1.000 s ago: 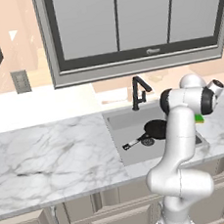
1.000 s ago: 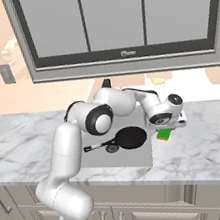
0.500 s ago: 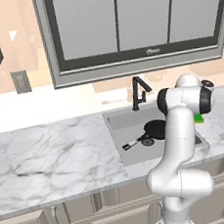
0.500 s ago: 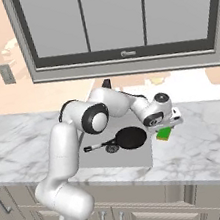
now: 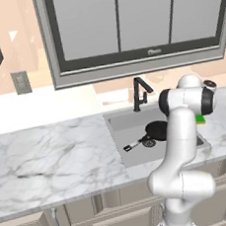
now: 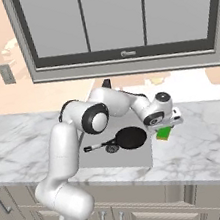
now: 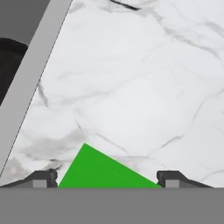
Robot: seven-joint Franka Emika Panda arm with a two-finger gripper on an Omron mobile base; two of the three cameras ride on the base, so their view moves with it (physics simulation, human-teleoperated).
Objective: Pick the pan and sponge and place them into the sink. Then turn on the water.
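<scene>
End effector [image 7: 106,178]: one, two-fingered, its fingertips [image 7: 43,178] dark and spread wide apart, one on either side of the sponge, not yet clamped on it. In the right base view the end effector [image 6: 168,124] hangs just above the sponge at the right of the sink.

Sponge [image 7: 105,169]: one, bright green, flat, straight-edged; a corner points away from the hand. It lies on the counter [image 7: 144,78] just right of the sink rim, seen also as a green patch [image 6: 163,133] and behind the arm [image 5: 200,119].

Pan [image 6: 131,137]: one, round, black, shallow, with a straight handle silver-grey partway along and black at its end. It rests inside the sink, handle pointing left; also at [image 5: 157,130].

Sink [image 5: 124,126]: one, rectangular grey recessed basin, set into the counter.

Faucet [image 5: 140,93]: one, black, angular, at the back edge of the sink.

Counter: white marble with grey veining, smooth.

Arm [image 6: 68,149]: one, white with dark joints, rising from the base, bent at the elbow and reaching across over the sink to the right, wrist turned downward.

Window [image 6: 112,20]: grey-framed, three panes, above the sink.
</scene>
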